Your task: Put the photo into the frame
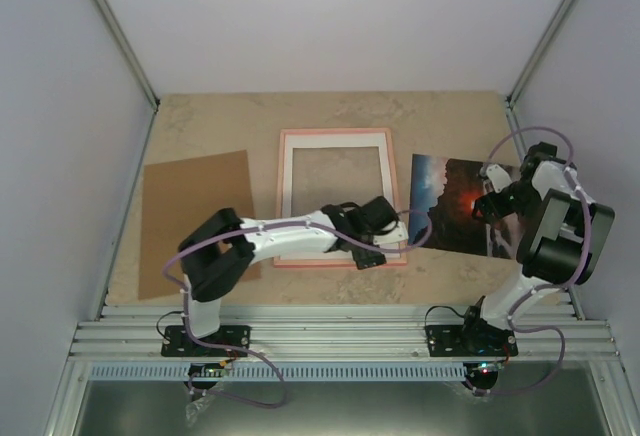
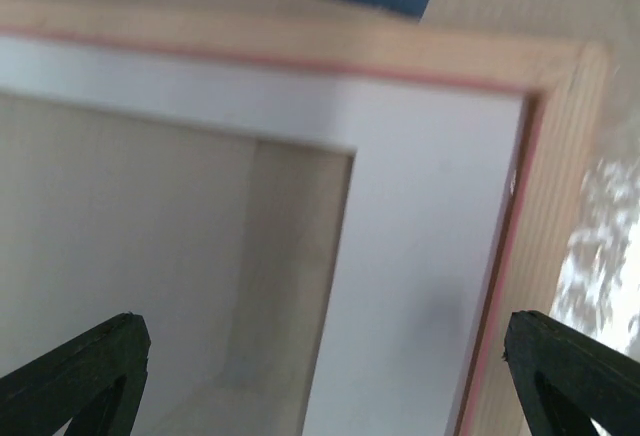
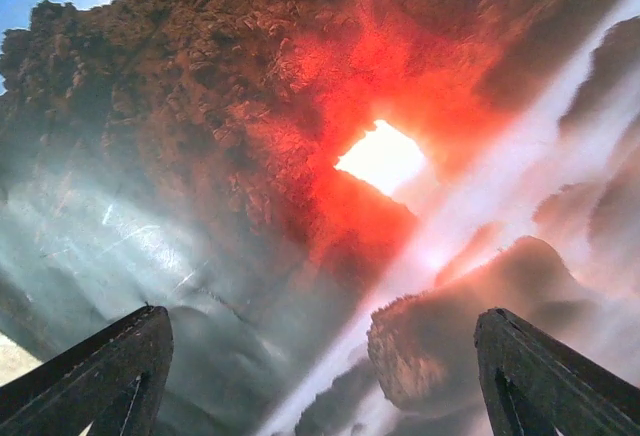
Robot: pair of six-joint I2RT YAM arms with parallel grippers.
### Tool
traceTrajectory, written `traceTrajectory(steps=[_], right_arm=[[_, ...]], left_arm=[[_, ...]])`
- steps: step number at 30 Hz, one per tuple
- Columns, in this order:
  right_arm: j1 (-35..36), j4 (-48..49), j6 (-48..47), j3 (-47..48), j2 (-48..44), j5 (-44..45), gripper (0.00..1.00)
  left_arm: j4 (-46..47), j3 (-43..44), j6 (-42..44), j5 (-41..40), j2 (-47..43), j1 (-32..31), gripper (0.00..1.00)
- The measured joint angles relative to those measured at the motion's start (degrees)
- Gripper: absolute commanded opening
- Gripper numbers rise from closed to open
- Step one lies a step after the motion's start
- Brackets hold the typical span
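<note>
Right claw (image 3: 320,316) spread over photo (image 3: 300,156), left claw (image 2: 322,321) spread over frame (image 2: 565,176) corner. Flat print could skid, not lift.

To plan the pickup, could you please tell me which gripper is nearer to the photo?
Right. The right gripper hangs directly over the photo, jaws open. The left gripper is over the near right corner of the frame, off the photo.

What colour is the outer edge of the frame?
Pink, around a white inner border; the frame shows best in the top external view.
</note>
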Motion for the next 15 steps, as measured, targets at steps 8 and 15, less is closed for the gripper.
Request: traceTrajectory(steps=[8, 15], right_arm=[[0.39, 3.37, 2.49, -1.88, 6.25, -0.37, 0.80], [2.40, 7.56, 3.30, -4.09, 5.25, 0.37, 0.77]], left_arm=[[6.84, 2.69, 1.66, -9.31, 6.54, -7.72, 0.99], [11.17, -1.90, 2.23, -13.79, 6.95, -6.75, 0.99]])
